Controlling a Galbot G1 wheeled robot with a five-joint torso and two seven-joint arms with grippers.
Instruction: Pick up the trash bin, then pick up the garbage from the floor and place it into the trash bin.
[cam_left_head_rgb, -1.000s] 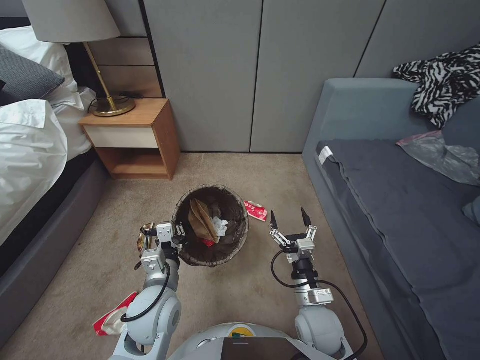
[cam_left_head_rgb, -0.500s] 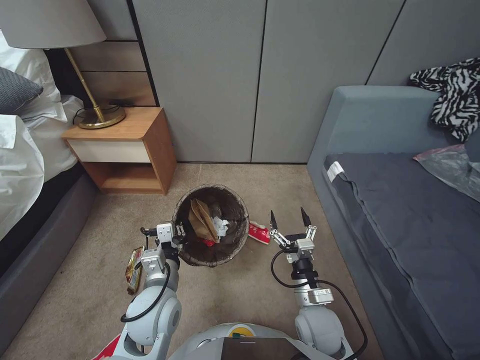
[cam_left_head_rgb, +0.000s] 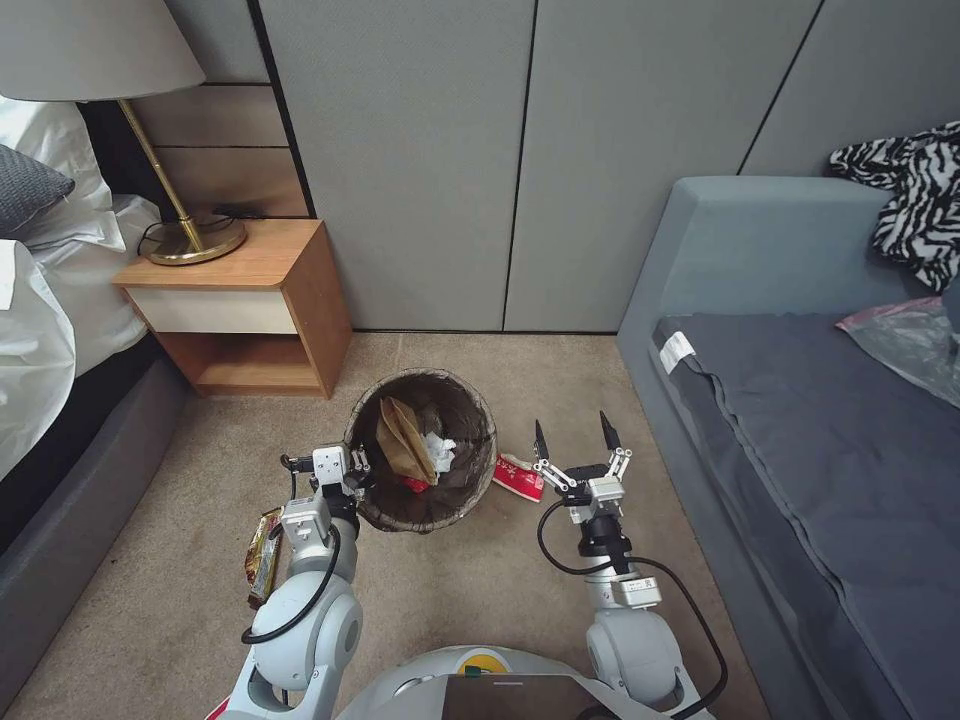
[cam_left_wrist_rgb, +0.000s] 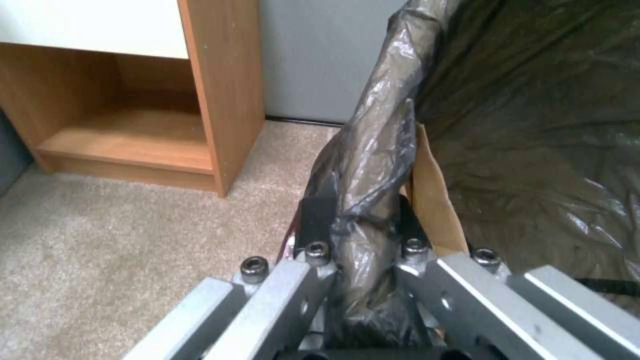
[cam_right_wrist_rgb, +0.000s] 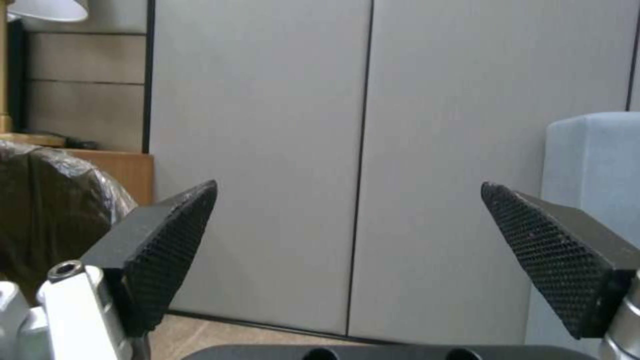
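Note:
The trash bin (cam_left_head_rgb: 425, 505), lined with a dark brown bag, hangs above the carpet with my left gripper (cam_left_head_rgb: 358, 478) shut on its near-left rim; in the left wrist view the bag-covered rim (cam_left_wrist_rgb: 363, 200) is pinched between the fingers. Inside lie a crumpled brown paper bag (cam_left_head_rgb: 402, 440), white tissue (cam_left_head_rgb: 438, 450) and a bit of red wrapper. A red snack wrapper (cam_left_head_rgb: 518, 476) lies on the floor just right of the bin, beside my right gripper (cam_left_head_rgb: 572, 432), which is open and empty. A yellow-brown wrapper (cam_left_head_rgb: 263, 553) lies on the carpet left of my left arm.
A wooden nightstand (cam_left_head_rgb: 240, 305) with a brass lamp stands at the back left beside a bed (cam_left_head_rgb: 40, 330). A grey sofa (cam_left_head_rgb: 800, 420) fills the right side. Grey wall panels (cam_left_head_rgb: 520, 160) close the back. Open carpet lies around the bin.
The camera has shifted forward, so the room spread outward and slid down in view. The red wrapper now sits closer to my right gripper. Both grippers keep their states.

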